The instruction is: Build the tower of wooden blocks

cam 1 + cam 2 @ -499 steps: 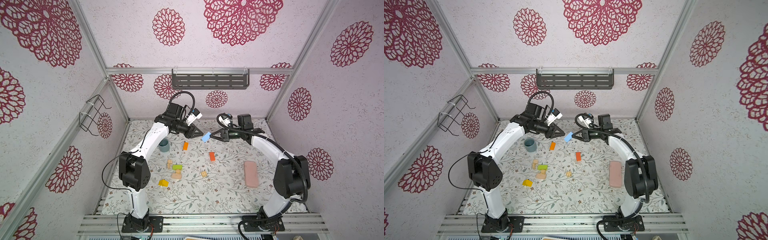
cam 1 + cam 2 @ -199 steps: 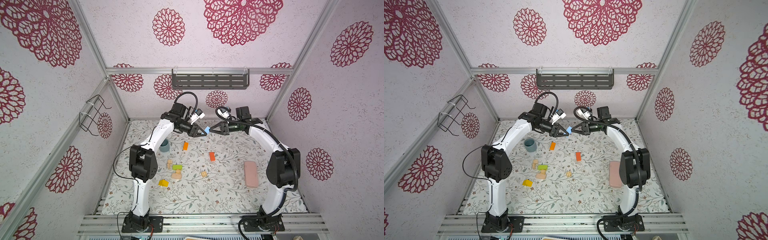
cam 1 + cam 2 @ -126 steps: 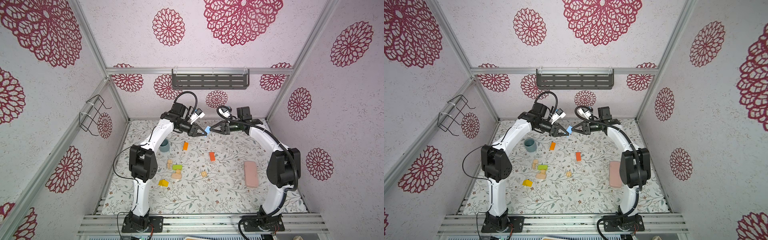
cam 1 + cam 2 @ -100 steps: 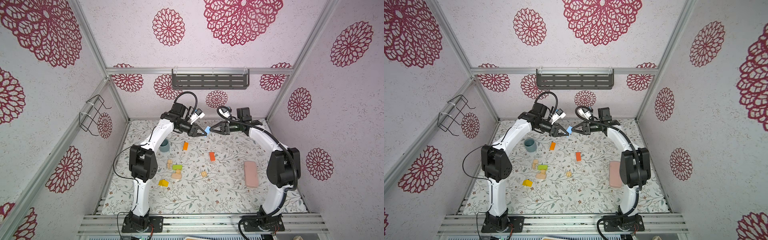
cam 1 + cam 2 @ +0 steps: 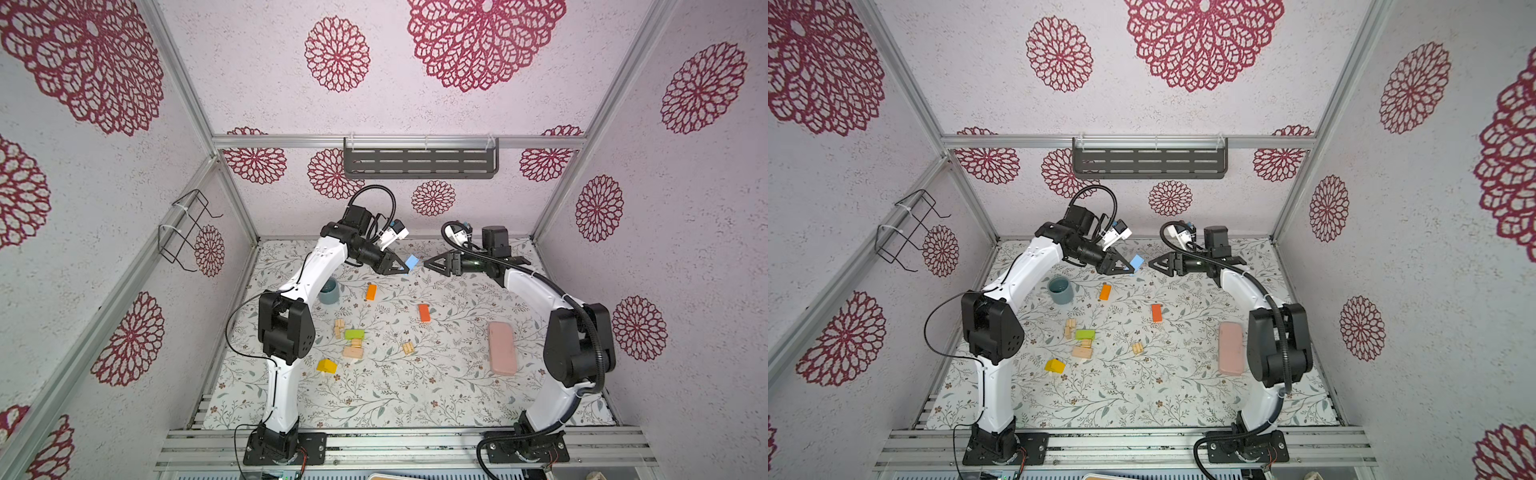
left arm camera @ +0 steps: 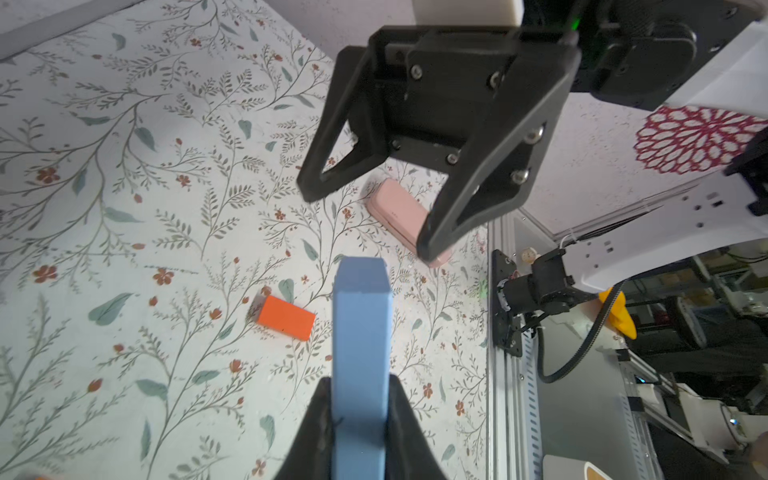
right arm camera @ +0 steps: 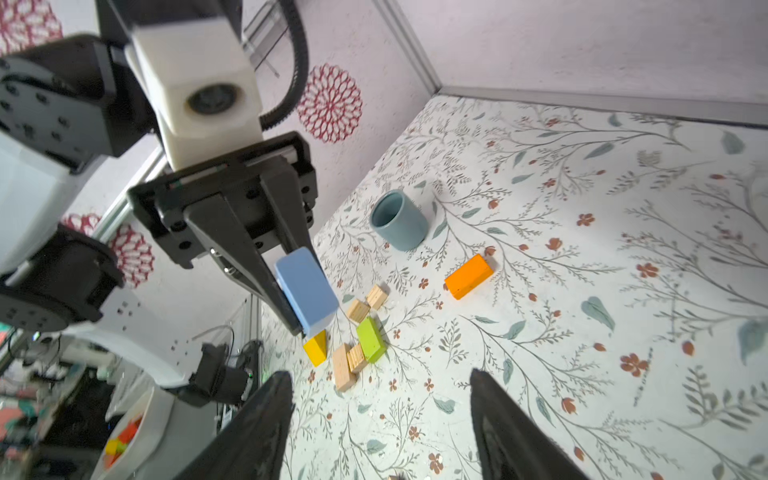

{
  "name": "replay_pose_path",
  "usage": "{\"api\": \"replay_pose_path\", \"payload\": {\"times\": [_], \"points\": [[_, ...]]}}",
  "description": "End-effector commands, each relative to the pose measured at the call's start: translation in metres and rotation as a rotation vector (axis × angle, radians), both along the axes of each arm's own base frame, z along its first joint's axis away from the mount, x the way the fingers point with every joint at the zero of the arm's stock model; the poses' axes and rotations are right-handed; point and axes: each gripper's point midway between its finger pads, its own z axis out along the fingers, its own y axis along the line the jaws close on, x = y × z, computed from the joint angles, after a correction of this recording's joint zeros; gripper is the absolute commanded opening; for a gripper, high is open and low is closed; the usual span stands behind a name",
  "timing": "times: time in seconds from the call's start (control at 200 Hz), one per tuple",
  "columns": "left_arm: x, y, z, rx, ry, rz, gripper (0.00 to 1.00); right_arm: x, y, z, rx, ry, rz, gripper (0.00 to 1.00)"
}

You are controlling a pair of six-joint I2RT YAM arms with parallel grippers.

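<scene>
Wood block (image 6: 360, 332), smooth, rectangular, light blue, pinched by left tool (image 6: 360, 380); right tool (image 7: 378, 374) spread wide

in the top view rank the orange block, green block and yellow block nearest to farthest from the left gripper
From the left gripper, shut on the blue block, in a top view:
1. orange block, at the back, just in front of the gripper.
2. green block, mid-table among plain wood blocks.
3. yellow block, nearest the front rail.
</scene>
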Motion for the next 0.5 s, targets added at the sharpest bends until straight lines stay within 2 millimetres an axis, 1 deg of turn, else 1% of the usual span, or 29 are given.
{"api": "replay_pose_path", "payload": {"times": [0.0, 0.09, 0.145, 0.26, 0.355, 0.435, 0.495], "points": [[0.003, 0.008, -0.006, 0.112, -0.069, 0.008, 0.03, 0.013, -0.025, 0.033, 0.055, -0.05, -0.162, 0.69], [0.005, 0.008, -0.02, 0.213, -0.108, 0.01, 0.03, 0.01, -0.036, 0.017, 0.027, -0.001, -0.242, 0.68], [0.004, 0.005, -0.024, 0.245, -0.127, -0.001, 0.03, 0.009, -0.043, 0.008, 0.023, 0.021, -0.303, 0.68], [0.009, 0.0, -0.033, 0.291, -0.161, -0.019, 0.03, 0.004, -0.064, -0.023, 0.052, 0.089, -0.435, 0.68], [0.011, -0.005, -0.052, 0.373, -0.194, -0.045, 0.02, -0.003, -0.086, -0.051, 0.057, 0.159, -0.523, 0.66], [0.009, -0.012, -0.066, 0.434, -0.228, -0.082, 0.01, -0.012, -0.097, -0.064, 0.046, 0.182, -0.558, 0.65], [0.009, -0.017, -0.072, 0.448, -0.247, -0.101, 0.01, -0.018, -0.102, -0.071, 0.029, 0.187, -0.577, 0.65]]}}
